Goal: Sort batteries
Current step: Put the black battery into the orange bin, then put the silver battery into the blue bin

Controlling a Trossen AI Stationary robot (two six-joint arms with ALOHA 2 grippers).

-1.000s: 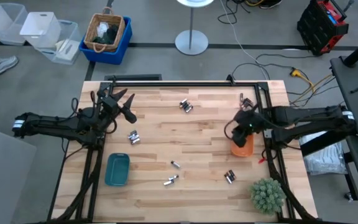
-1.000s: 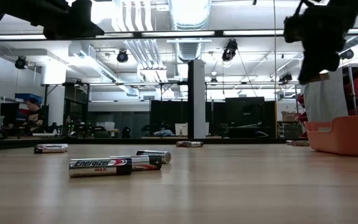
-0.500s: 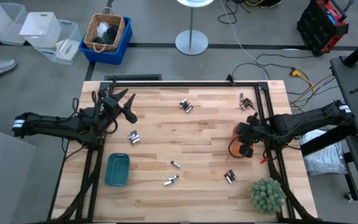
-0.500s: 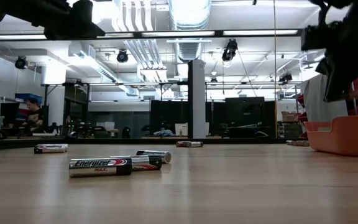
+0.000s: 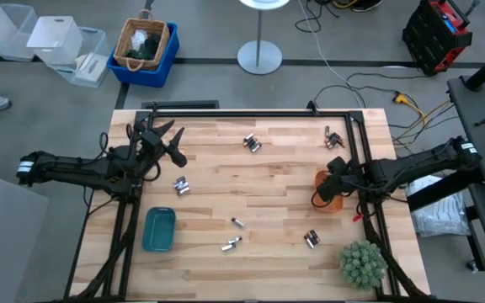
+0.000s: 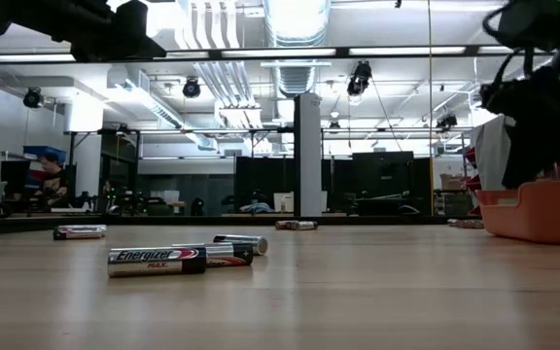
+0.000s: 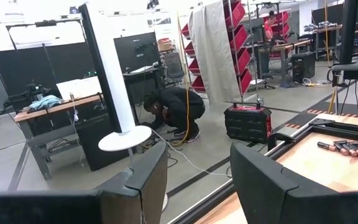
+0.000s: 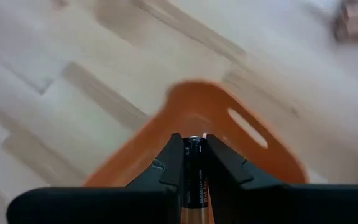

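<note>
Batteries lie on the wooden table singly and in small clusters: at the far middle [image 5: 253,144], the far right [image 5: 333,135], the left [image 5: 181,185], the near middle [image 5: 231,244] and the near right [image 5: 311,239]. My right gripper [image 8: 194,163] hangs over the orange tray [image 8: 229,124] at the table's right [image 5: 327,195], shut on one dark battery [image 8: 194,171]. My left gripper [image 5: 168,143] hovers open above the table's far left, with nothing between its fingers [image 7: 197,180]. My right gripper pinches the dark battery between its two fingers, gripping its long sides [image 8: 194,180]. The battery lies along the fingers, its free end [image 8: 195,140] pointing out between the tips. The fingers slant down over the orange tray. Whether the battery touches the tray I cannot tell.
A teal tray [image 5: 159,230] sits near the front left. A green plant [image 5: 362,263] stands at the near right corner. A black frame [image 5: 251,110] runs along the far and side edges. Bare wood lies in the table's middle.
My right gripper has gone down toward the orange tray and a little toward the table's right edge, staying over the tray. My left arm has kept still.
</note>
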